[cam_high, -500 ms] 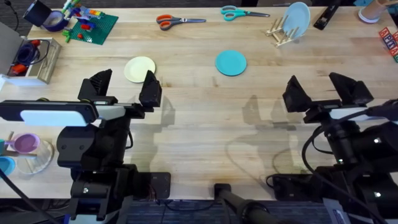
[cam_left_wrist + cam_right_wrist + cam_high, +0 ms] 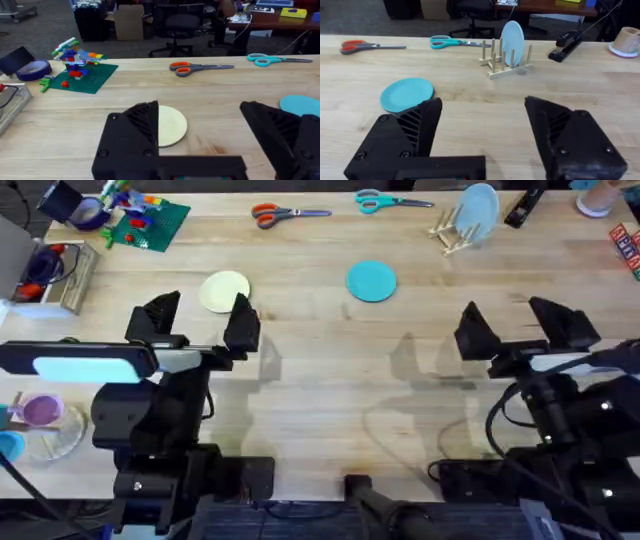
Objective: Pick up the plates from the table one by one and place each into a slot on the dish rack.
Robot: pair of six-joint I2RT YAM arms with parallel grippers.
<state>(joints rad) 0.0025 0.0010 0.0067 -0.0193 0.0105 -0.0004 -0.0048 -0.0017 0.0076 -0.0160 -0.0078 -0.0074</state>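
Plates come first overhead: a flat cream-yellow round plastic plate [image 2: 225, 290] and a teal one [image 2: 371, 281] lie on the light wooden table [image 2: 320, 380]; a pale blue plate [image 2: 477, 210] stands slotted in the small wooden peg dish rack [image 2: 450, 235]. Left wrist: left tool [image 2: 215, 135] spread, empty, facing the cream plate, presumably to pick it. Right wrist: right tool [image 2: 485, 135] released, aimed between teal plate and rack.

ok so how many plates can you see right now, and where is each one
3. A cream-yellow plate lies flat on the table ahead of the left gripper; a teal plate lies flat mid-table; a light blue plate stands upright in the dish rack.
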